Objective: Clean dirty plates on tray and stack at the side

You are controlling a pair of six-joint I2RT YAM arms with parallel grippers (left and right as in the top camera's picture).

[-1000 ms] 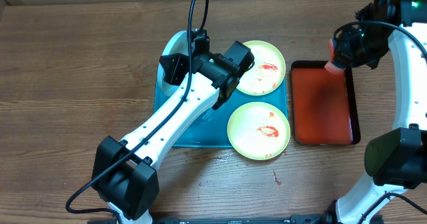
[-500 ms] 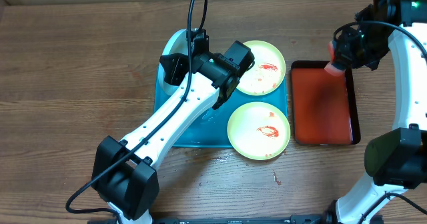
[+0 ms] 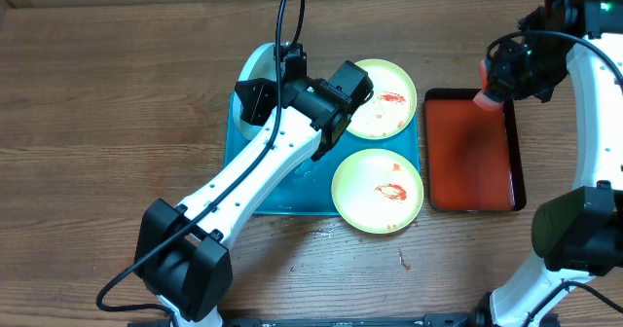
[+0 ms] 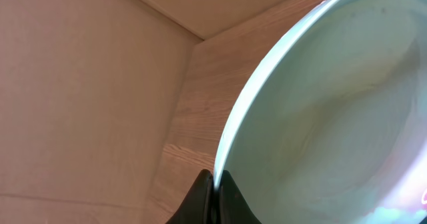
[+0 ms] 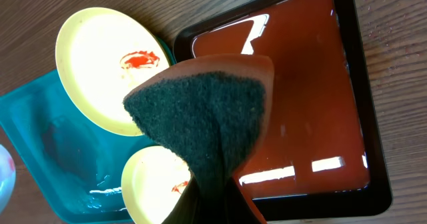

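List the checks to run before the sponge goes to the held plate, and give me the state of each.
1. Left gripper pinching the pale plate by its rim: ok.
2. Right gripper shut on the sponge: ok.
3. Sponge at the held plate: not ok; it hangs over the red tray, well apart.
4. Where the held plate is smeared: cannot tell.
5. Far yellow-green plate and near yellow-green plate resting on the teal tray, smears up: ok.
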